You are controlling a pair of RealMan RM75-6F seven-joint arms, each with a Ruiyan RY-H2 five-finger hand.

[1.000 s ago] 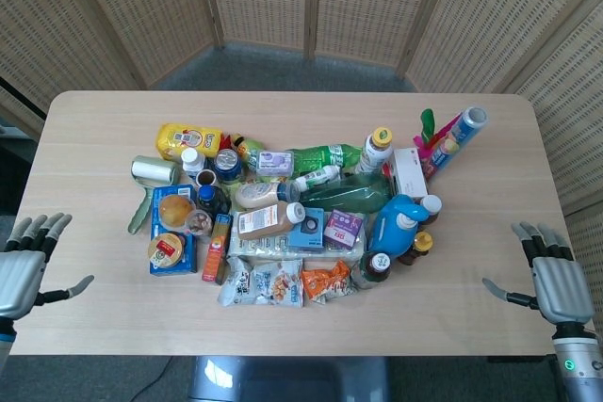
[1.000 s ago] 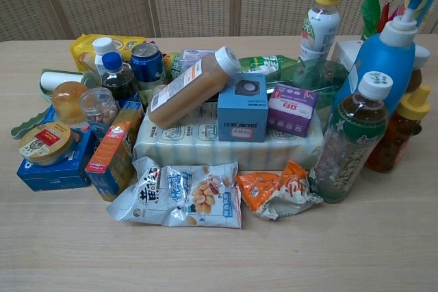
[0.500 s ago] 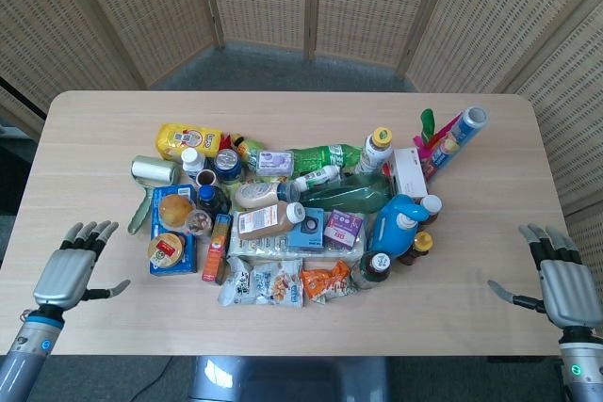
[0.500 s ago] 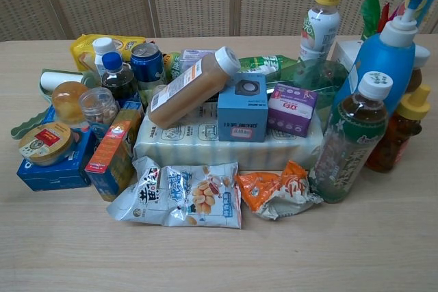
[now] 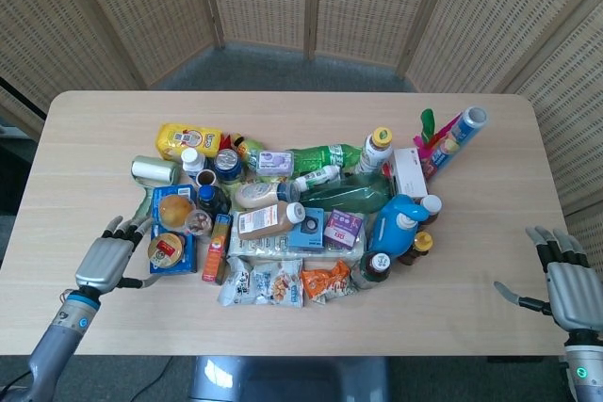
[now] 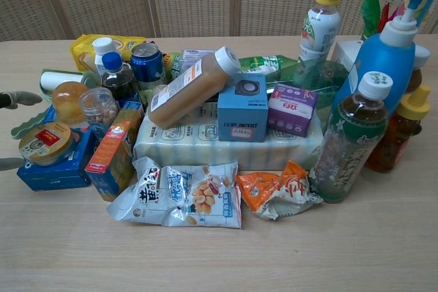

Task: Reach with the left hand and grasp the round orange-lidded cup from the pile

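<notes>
Fingertips (image 5: 121, 225) of the left hand (image 5: 105, 261) spread wide, nothing between them, just beside the near-left edge of the grocery pile. Thumb juts toward the blue box (image 5: 168, 259); in the chest view only two grey tips (image 6: 19, 98) show at the left border.

Nearest thing: round tub with the red-and-yellow lid (image 5: 165, 249), lying on top of that blue box, just right of the fingers. No contact visible. Green-handled lint roller (image 5: 149, 182) lies just beyond the fingertips.

Right hand (image 5: 570, 291) apart from everything, at the far right table edge (image 5: 471, 345), fingers splayed and empty.

Judgement: approach step, a reach for the tub, grasp not begun. Next move would call for bringing the hand over the lid, then closing thumb and fingers around its rim. Risk: orange carton (image 5: 218, 248) and small jar (image 5: 198, 223) crowd the tub, so stray fingers could nudge them.
</notes>
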